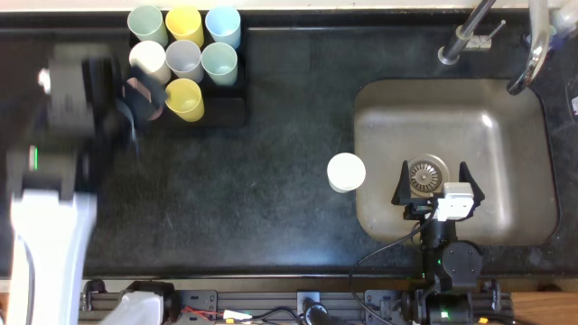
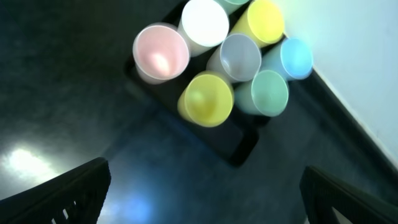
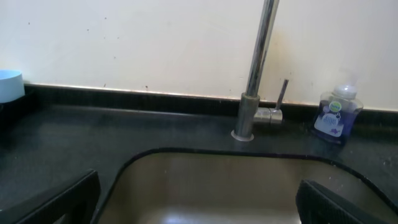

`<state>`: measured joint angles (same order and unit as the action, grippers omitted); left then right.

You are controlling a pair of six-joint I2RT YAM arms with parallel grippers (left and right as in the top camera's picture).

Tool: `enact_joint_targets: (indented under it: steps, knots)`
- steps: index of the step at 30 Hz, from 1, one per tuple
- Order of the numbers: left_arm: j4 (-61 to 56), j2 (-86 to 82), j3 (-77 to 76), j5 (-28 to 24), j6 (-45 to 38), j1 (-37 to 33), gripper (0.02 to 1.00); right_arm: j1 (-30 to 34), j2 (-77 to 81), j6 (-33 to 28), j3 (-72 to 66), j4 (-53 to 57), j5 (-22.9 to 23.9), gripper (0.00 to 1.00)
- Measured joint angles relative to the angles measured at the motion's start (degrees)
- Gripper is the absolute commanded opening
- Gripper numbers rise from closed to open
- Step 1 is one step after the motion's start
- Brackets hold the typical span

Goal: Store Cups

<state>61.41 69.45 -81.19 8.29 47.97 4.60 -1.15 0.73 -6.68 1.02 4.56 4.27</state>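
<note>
Eight cups stand in the black tray, far left of the table. One white cup sits just left of the sink, yet to store. Your left pincer hangs wide, empty, above the tray; right pincer wide over the sink.

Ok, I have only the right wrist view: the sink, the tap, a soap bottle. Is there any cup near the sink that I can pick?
Observer: Yes. One white cup stands on the counter, just beside the left rim of the sink.
Operator: And the other cups, where are they?
Observer: The other cups stand grouped at the black tray, at the counter's back left.
Operator: Does the left gripper hold one?
Observer: No. The left gripper is open and empty, above that group.
</note>
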Motion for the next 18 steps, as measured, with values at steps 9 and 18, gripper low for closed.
enact_joint_targets:
  steps: [9,18]
  knots:
    - [-30.7,-38.5,43.8,2.9,-14.1,3.5,0.998,0.0,0.0,0.0,0.0,0.0,0.0,0.998]
    - [-83.5,-57.4,73.5,-0.9,-47.9,3.6,0.998,0.0,0.0,0.0,0.0,0.0,0.0,0.998]
